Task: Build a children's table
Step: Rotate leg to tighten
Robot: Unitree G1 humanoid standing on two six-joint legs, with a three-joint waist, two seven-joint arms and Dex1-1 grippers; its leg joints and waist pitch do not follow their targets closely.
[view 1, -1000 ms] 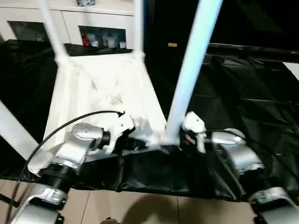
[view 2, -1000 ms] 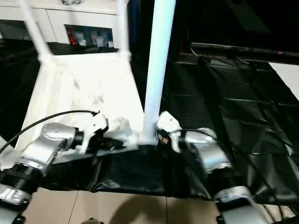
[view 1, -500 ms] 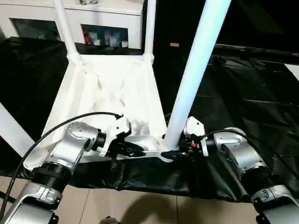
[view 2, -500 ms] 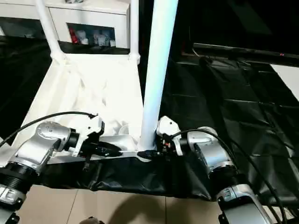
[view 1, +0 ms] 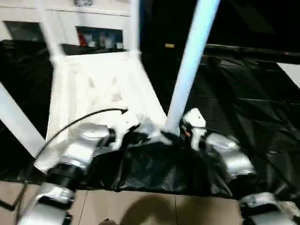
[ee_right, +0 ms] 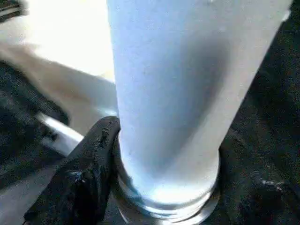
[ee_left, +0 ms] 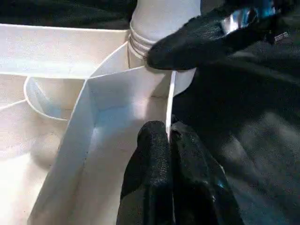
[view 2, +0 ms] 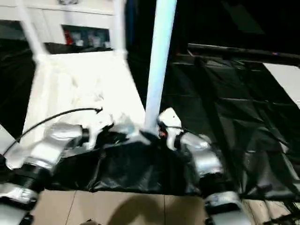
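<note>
The children's table top [view 1: 93, 89] lies upside down on the black cover, with white legs rising from its corners. My left gripper [ee_left: 169, 136] is shut on the thin near rim [ee_left: 169, 98] of the top, close to the near right corner socket. The near right leg [view 1: 190, 65] stands upright in that socket. My right gripper [view 1: 176, 136] is closed around its base, and one black finger [ee_right: 89, 187] presses against the leg [ee_right: 187, 93]. Two more legs [view 1: 134, 26] stand at the far corners, and another [view 1: 16, 122] shows at the left.
The black-covered work table [view 1: 243, 103] stretches to the right and back. Its near edge runs just under my wrists, with tiled floor [view 1: 140, 211] below. A white cabinet [view 1: 93, 18] stands behind. A black cable [view 1: 79, 119] arcs over my left forearm.
The right gripper's fingers have drawn in around the base of the near right leg. The left gripper keeps its pinch on the rim. The head views have shifted and blurred.
</note>
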